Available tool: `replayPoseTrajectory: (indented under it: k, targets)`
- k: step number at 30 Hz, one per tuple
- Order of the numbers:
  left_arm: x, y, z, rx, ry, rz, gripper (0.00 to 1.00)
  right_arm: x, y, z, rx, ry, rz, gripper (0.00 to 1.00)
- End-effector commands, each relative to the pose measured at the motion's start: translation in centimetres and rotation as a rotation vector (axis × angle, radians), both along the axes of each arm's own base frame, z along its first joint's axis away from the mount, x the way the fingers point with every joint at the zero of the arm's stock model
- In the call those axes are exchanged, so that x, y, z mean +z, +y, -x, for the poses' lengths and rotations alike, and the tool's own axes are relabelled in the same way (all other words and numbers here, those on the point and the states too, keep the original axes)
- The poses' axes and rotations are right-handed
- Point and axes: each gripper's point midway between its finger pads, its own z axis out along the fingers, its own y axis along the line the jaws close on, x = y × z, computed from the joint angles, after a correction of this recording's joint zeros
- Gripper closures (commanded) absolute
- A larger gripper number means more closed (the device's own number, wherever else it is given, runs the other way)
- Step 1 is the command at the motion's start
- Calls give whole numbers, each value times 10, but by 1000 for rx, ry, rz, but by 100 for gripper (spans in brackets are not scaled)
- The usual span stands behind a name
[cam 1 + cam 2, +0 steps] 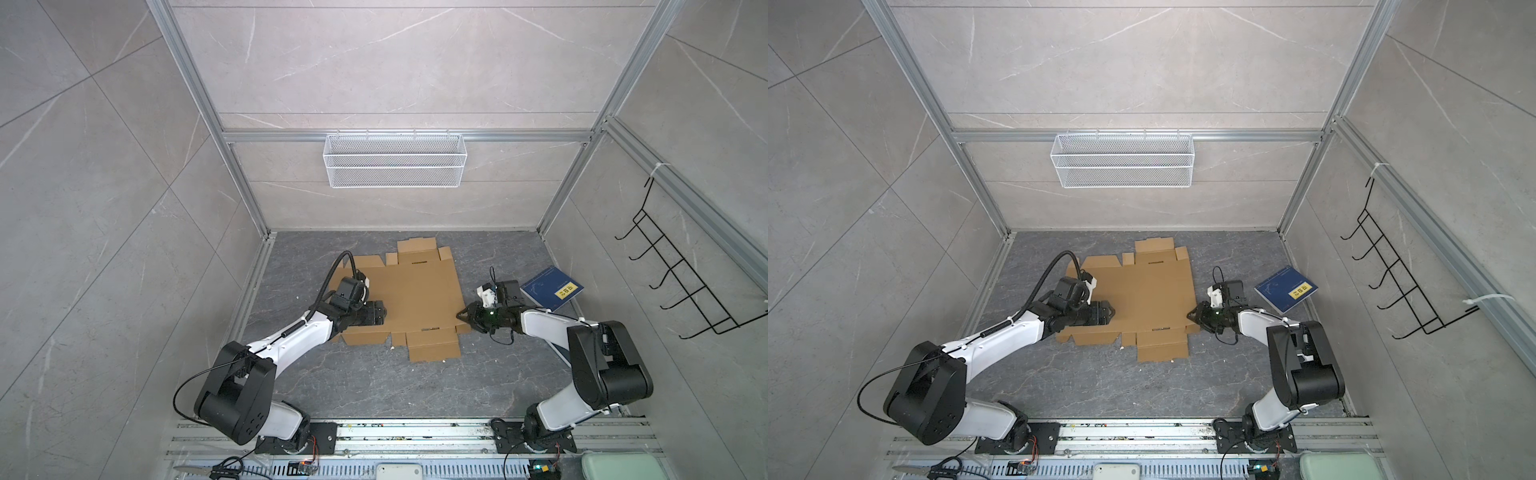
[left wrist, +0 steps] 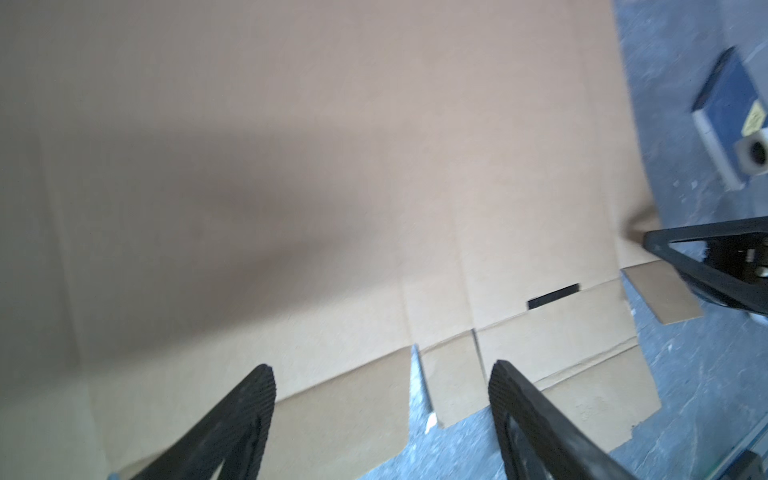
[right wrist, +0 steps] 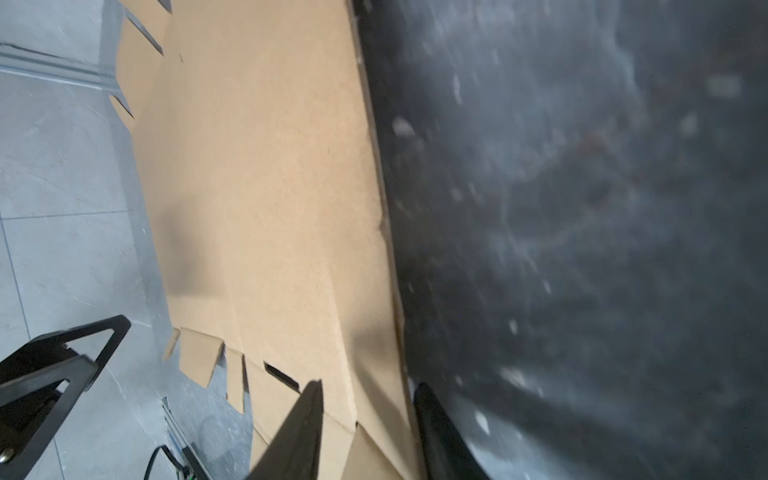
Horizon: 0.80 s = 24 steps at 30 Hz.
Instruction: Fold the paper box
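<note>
- The paper box (image 1: 415, 295) – a flat, unfolded brown sheet – lies mid-table (image 1: 374, 382), flaps spread.
- Left gripper (image 1: 383, 318) hovers over the sheet's left part, jaws wide apart.
- Right gripper (image 1: 462, 318) is at the sheet's right edge – jaws apart, straddling it.
- A blue book (image 1: 550, 289) lies to the right.

Left arm (image 1: 299, 336) stretched forward, left gripper (image 1: 381, 316) low, jaws wide apart; right arm (image 1: 544, 328) angled inward, right gripper (image 1: 460, 314) jaws partly apart
</note>
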Motion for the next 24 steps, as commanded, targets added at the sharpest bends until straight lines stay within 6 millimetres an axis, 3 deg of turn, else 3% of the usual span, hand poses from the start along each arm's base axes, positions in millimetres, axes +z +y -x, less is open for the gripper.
replayPoseTrajectory:
  k: [1,5,12,17,24]
  targets:
    - [5,-4,-16,-15,-25,8,17,9,-2,-30,-15,-59,26,59]
    - [4,-2,-23,-1,-22,61,17,5,-5,-51,-13,-63,73,54]
    - [-5,22,-31,62,-13,56,17,11,-22,-76,5,-96,219,40]
    - [1,21,-40,83,-40,81,17,19,-2,-105,67,-92,125,31]
    - [-2,17,-59,95,-43,91,17,12,12,-136,114,-83,76,32]
